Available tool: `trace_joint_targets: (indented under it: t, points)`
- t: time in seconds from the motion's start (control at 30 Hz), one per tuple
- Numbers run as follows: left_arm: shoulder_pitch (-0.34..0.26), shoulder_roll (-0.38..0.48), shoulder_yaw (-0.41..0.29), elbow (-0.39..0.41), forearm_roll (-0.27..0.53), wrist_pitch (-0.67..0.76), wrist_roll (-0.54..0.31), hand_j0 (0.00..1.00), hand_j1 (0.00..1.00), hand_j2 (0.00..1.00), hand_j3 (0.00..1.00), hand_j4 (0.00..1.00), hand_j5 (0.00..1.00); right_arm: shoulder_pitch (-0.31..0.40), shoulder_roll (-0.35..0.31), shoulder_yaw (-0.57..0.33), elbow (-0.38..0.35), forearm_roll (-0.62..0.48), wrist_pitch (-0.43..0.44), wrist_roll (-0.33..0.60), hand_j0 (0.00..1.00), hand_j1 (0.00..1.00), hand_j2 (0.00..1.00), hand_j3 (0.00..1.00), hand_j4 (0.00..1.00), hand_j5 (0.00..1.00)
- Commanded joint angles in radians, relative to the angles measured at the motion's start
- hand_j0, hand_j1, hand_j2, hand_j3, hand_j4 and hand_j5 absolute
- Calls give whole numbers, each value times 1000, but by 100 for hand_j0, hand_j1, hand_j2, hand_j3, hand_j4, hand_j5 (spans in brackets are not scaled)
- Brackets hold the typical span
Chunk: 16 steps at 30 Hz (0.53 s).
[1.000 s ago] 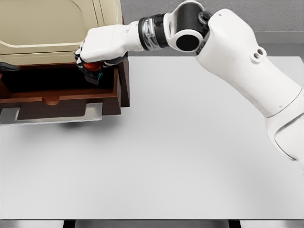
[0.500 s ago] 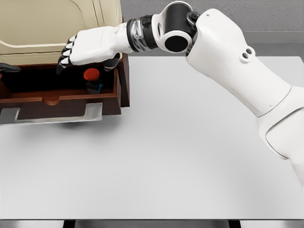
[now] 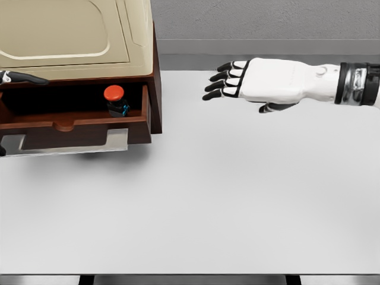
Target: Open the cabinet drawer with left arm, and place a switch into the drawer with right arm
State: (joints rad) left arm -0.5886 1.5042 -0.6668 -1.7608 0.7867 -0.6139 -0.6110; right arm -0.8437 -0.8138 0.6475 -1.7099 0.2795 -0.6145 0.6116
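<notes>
One switch sits inside the open drawer, toward its right end, close to the drawer's right wall. It has a round red button on top and a dark body below with a small blue spot low on its side. I can read no brand, label or writing on it, nor anywhere else in view.

The drawer is dark reddish-brown wood, pulled out from the cabinet, with a notch in the middle of its front edge and a pale grey handle bar running along the front. The cabinet has a cream top with a raised rounded panel outline and brown sides.

My right hand hangs over the table, well apart from the drawer and to its right, palm down, fingers stretched out flat and pointing left toward the cabinet. It holds nothing. The fingers are white with black tips, and a black and silver wrist band shows at the picture's right edge.

At the far left edge, a dark pointed piece shows just above the drawer's opening; it may be part of my left hand, but I cannot tell how its fingers stand.

The table is plain pale grey and smooth. Behind it runs a grey wall with a lighter band along its foot.
</notes>
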Motion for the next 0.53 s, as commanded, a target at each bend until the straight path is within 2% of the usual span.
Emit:
trace_joint_targets:
  t: [0.0, 0.13, 0.2, 0.5]
  points:
    - [0, -62, 1, -3, 6, 3, 0, 100, 100, 100, 100, 100, 100, 2, -56, -25, -8, -17, 4, -1, 100, 100, 100, 100, 100, 100]
    - [0, -137, 1, -5, -18, 3, 0, 100, 100, 100, 100, 100, 100, 60, -82, -19, 6, -17, 4, -1, 100, 100, 100, 100, 100, 100]
    - [1, -173, 1, -3, -38, 3, 0, 100, 100, 100, 100, 100, 100, 60, -88, -23, 10, -17, 4, -1, 100, 100, 100, 100, 100, 100]
    - [3, -164, 1, -3, -38, 3, 0, 100, 100, 100, 100, 100, 100, 72, -77, -8, 13, -17, 4, -1, 100, 100, 100, 100, 100, 100]
